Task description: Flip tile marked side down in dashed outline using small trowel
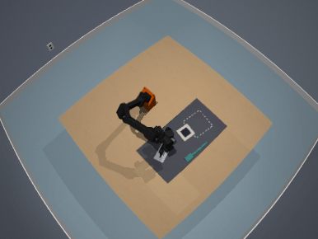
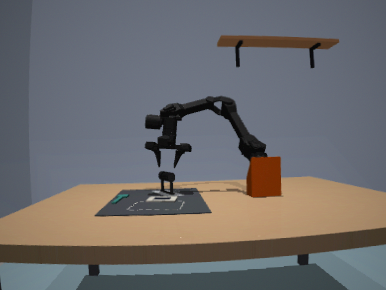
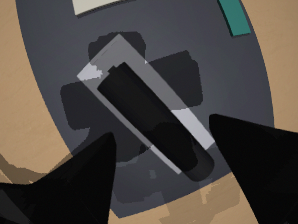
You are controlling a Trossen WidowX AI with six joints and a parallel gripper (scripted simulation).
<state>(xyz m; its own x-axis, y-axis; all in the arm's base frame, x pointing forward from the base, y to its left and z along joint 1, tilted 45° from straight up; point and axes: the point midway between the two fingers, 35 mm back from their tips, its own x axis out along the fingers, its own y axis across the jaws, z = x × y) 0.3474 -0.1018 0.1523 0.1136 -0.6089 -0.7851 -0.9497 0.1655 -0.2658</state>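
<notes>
Tool (image 1: 161, 153) (image 2: 167, 165) (image 3: 162, 129) hangs wide open and empty, pointing down above the trowel's black handle (image 2: 166, 176) (image 3: 155, 122).

Matt darks, pale wood and one metallic-looking blade.
From my feed, the trowel's (image 2: 166, 176) (image 3: 150, 117) blade looks like smooth grey metal, its handle like dull black plastic. I read the table (image 1: 123, 82) (image 2: 225, 230) as smooth, faintly grained wood, the mat (image 1: 165, 175) (image 2: 110, 207) (image 3: 240, 65) as matt and dark. The arm (image 1: 137, 124) (image 2: 239, 125) has a low-sheen black finish; its base (image 1: 152, 100) (image 2: 266, 177) looks flat orange.
</notes>
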